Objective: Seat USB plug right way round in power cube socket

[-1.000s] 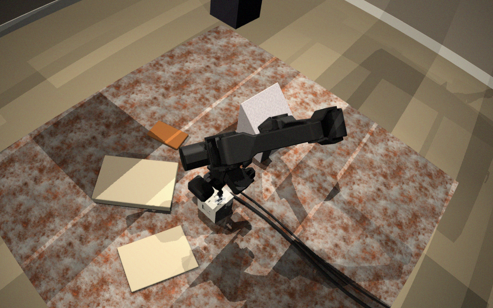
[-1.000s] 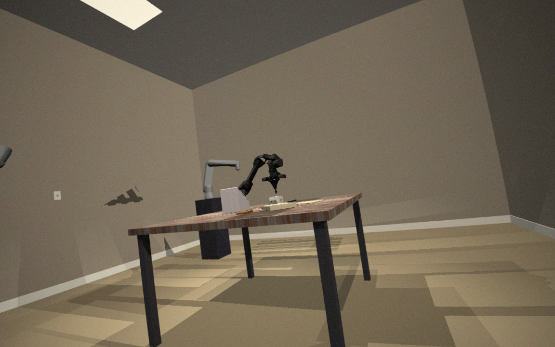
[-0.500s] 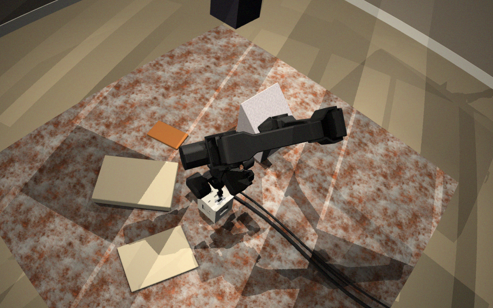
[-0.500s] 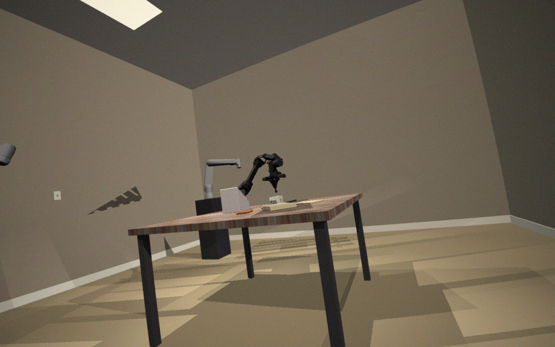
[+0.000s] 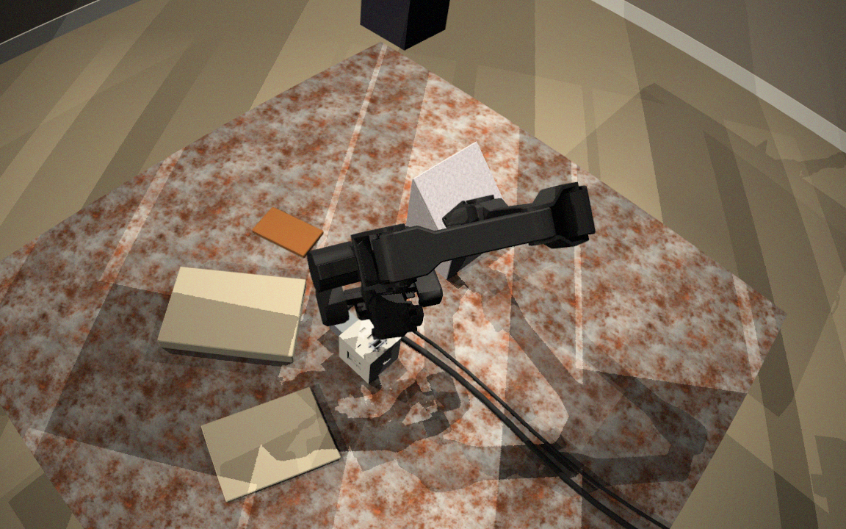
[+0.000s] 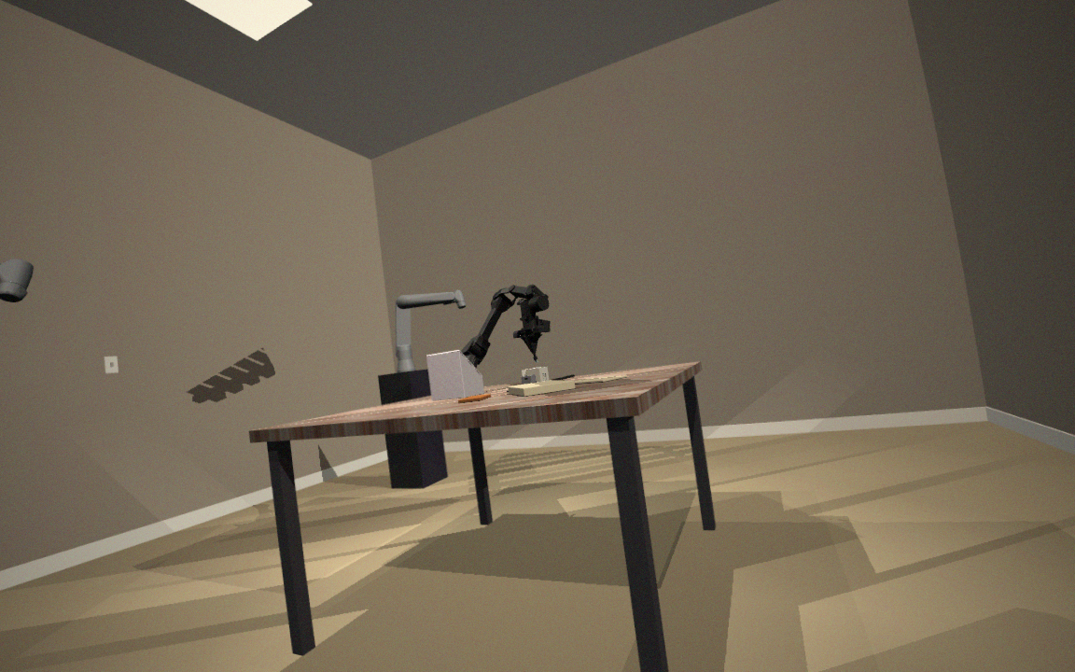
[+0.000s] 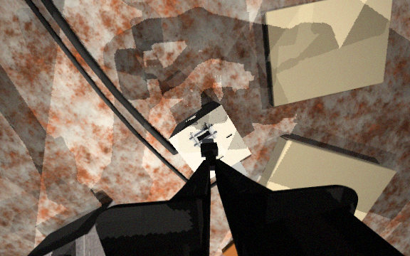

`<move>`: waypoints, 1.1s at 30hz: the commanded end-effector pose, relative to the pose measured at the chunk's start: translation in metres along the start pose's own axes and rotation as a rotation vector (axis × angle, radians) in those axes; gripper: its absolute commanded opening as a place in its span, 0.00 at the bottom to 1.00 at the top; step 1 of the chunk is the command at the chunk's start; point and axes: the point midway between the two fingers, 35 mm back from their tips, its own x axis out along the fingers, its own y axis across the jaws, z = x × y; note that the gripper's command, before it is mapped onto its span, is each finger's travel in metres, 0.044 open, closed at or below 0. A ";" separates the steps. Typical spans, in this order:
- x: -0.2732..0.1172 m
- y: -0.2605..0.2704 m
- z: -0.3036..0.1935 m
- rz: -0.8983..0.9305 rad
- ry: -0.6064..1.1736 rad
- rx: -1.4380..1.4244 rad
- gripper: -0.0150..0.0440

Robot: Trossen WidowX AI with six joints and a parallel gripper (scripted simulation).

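Your gripper point(image 7: 209, 156) pinches the plug point(image 7: 208, 147) above the socket point(image 7: 203, 136); finish turning it, square up, then press straight down.

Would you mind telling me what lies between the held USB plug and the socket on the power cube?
Nothing. In the wrist view the USB plug, pinched in the jaws, hangs above the open socket on the power cube.
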 end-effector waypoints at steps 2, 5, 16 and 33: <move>0.000 0.000 0.000 0.000 0.001 0.119 0.25; 0.000 0.000 0.000 0.000 0.001 0.198 0.25; 0.000 0.000 0.000 0.000 0.001 0.486 0.25; 0.000 0.000 0.000 0.000 0.000 0.931 0.25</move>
